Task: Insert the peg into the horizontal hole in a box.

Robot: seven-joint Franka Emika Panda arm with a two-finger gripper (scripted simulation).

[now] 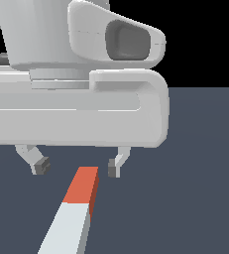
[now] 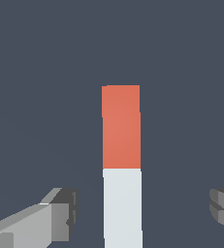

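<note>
The peg [image 1: 76, 211] lies flat on the dark floor, a long square bar with an orange-red end [image 1: 84, 184] pointing away and a white part nearer the camera. In the wrist view the peg [image 2: 122, 164] runs between my two fingers. My gripper [image 1: 77, 166] hovers over the orange end, open, its fingers [image 1: 40, 163] spread wide on either side and touching nothing. The wrist view shows the gripper [image 2: 145, 213] with one grey fingertip [image 2: 60, 213] and the other at the frame's edge. The box and its hole are out of view.
The large white hand body [image 1: 76, 109] fills the upper half of the exterior view and hides what lies behind it. Dark grey floor [image 1: 200, 173] spreads around the peg.
</note>
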